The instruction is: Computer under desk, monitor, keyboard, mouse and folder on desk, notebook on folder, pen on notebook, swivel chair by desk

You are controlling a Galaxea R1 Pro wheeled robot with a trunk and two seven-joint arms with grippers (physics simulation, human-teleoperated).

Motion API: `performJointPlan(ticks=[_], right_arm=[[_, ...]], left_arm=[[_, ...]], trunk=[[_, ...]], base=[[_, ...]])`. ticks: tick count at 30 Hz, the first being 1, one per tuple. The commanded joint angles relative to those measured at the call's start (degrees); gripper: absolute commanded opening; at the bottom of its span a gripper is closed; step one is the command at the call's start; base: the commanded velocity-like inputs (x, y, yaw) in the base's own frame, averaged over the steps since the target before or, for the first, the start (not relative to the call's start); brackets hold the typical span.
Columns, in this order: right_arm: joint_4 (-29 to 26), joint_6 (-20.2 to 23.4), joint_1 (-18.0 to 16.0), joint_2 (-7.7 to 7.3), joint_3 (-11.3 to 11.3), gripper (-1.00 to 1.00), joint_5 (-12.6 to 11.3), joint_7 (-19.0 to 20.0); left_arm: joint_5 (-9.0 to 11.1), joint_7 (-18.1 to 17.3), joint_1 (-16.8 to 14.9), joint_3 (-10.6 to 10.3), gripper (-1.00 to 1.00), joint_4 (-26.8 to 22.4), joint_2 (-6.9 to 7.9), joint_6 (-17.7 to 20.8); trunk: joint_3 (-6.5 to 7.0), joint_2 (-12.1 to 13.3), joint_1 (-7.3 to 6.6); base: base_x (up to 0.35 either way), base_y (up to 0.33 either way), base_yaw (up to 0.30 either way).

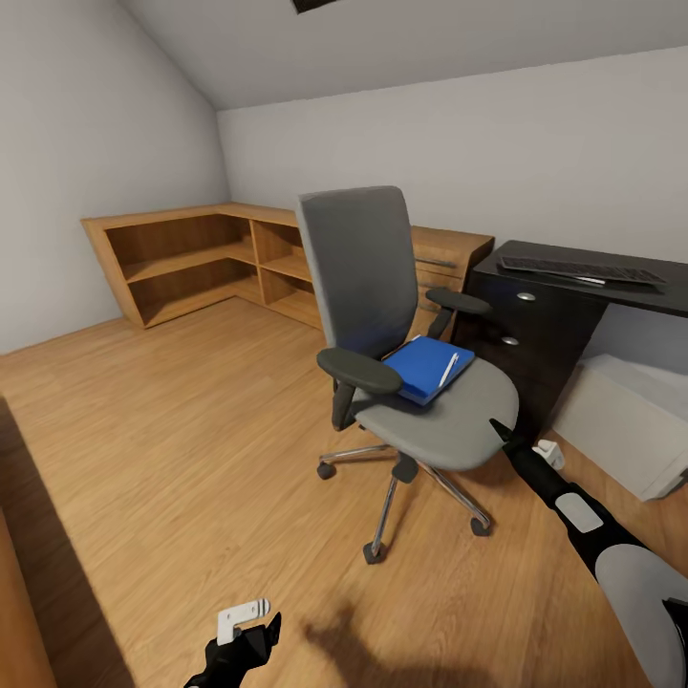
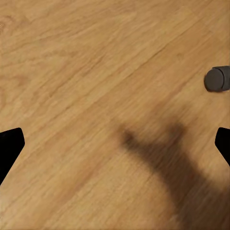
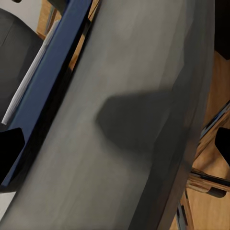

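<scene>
Casters are your first worry: the swivel chair [image 1: 406, 373] is standing free on the wooden floor [image 1: 172, 411], and your right gripper [image 1: 499, 430] is reaching in at the near right edge of its seat. If you are pushing against that edge, the chair is likely to roll or spin away and carry the folder [image 1: 425, 366] out of reach.

The folder is lying flat on the seat toward the backrest, with the pen [image 1: 448, 370] resting on top of it near its right edge. That pen is loose; any tilt or jolt while you are lifting the folder could send it rolling off onto the floor. In the right wrist view the seat [image 3: 124, 124] is close under the camera and the folder's edge [image 3: 52, 76] is beyond it, so the fingers are spread wide and holding nothing.

Your left gripper [image 1: 253, 638] is hanging low over the floor, fingers also wide apart and empty, with one chair caster [image 2: 218, 79] just ahead; swinging that arm could knock the base.

The keyboard [image 1: 581, 271] is lying on the worktop of the desk [image 1: 535, 315] at far right, and the computer [image 1: 631, 420] seems to be sitting beneath it.
</scene>
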Motion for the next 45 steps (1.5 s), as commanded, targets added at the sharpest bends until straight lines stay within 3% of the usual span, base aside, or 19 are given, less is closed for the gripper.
performJointPlan(ticks=[1, 45], right_arm=[[0.0, 0.6, 0.0, 0.02, -0.2, 1.00, -0.6, 0.2], [0.1, 0.7, 0.0, 0.70, -0.2, 1.00, -0.7, 0.1]], left_arm=[[0.6, 0.3, 0.0, -0.1, 1.00, -0.1, 0.02, 0.3], [0.6, 0.3, 0.0, -0.1, 1.00, -0.1, 0.02, 0.3]], trunk=[[-0.05, 0.0, -0.01], [-0.23, 0.0, -0.01]], base=[[0.000, 0.000, 0.000], [0.019, 0.000, 0.021]])
